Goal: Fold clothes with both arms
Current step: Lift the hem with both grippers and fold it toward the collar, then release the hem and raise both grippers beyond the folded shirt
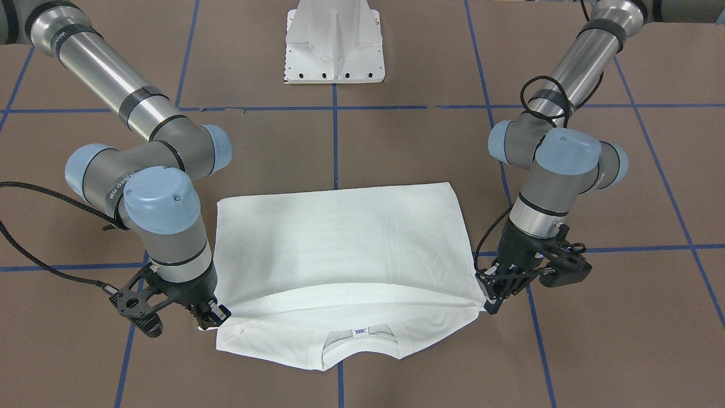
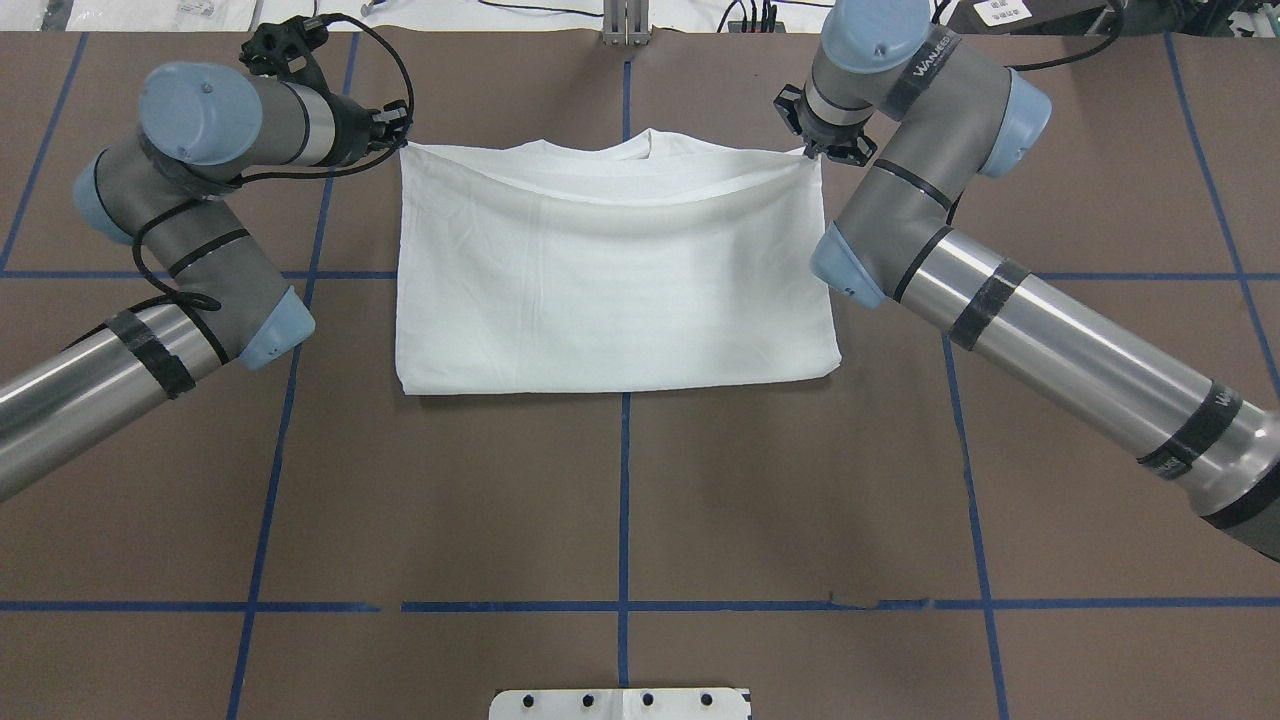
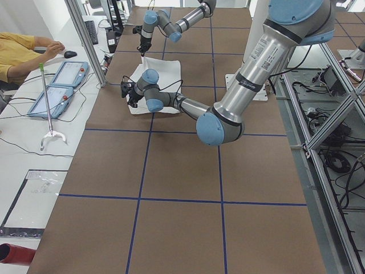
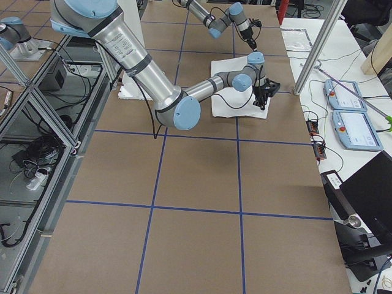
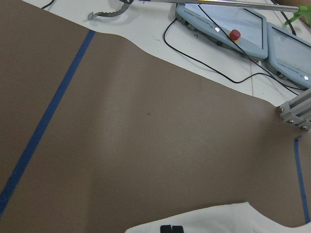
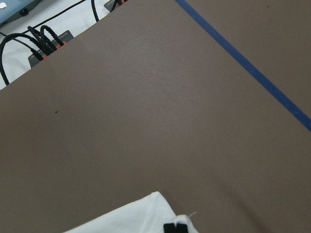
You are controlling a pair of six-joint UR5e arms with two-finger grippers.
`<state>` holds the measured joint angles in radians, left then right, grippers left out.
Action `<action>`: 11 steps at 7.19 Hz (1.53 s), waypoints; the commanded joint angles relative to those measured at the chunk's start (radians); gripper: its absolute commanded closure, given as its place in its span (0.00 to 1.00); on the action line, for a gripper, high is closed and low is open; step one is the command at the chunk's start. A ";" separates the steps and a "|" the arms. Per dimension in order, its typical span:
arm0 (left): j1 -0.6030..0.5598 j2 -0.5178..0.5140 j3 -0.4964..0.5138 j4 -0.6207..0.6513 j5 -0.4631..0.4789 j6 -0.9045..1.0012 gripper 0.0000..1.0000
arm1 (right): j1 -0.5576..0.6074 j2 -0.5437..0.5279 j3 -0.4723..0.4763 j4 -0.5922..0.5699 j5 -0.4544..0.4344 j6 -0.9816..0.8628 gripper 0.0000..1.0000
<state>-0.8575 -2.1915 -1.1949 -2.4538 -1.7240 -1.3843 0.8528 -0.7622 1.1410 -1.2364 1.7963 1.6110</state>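
A white shirt (image 1: 340,238) lies folded in half on the desk (image 1: 396,141), the free edge of its upper layer stretched straight between the two end effectors. The left end effector (image 1: 490,303) pinches one corner of that edge, the right end effector (image 1: 215,317) the other, each closed narrow on cloth. The collar (image 1: 357,343) peeks out just beyond them, on the side away from the robot, equally near both; lowering the edge there looks next.

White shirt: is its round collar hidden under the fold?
No, the ribbed round collar and its label show beyond the white shirt's folded edge.
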 commanded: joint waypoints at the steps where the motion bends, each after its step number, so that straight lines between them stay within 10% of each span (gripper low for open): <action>1: 0.011 -0.008 0.026 -0.014 0.011 0.001 1.00 | -0.001 0.003 -0.017 0.015 0.000 0.000 1.00; 5: 0.012 0.038 0.024 -0.121 0.011 0.030 1.00 | 0.003 0.003 -0.021 0.049 -0.002 0.000 0.98; 8: 0.012 0.081 0.024 -0.184 0.011 0.042 0.76 | 0.002 0.017 -0.075 0.129 -0.003 0.003 0.20; 11: 0.014 0.142 -0.061 -0.218 -0.002 0.042 0.56 | 0.008 -0.021 0.052 0.126 0.023 0.081 0.11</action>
<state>-0.8440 -2.0648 -1.2229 -2.6632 -1.7203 -1.3415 0.8568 -0.7551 1.1173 -1.1086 1.8009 1.6493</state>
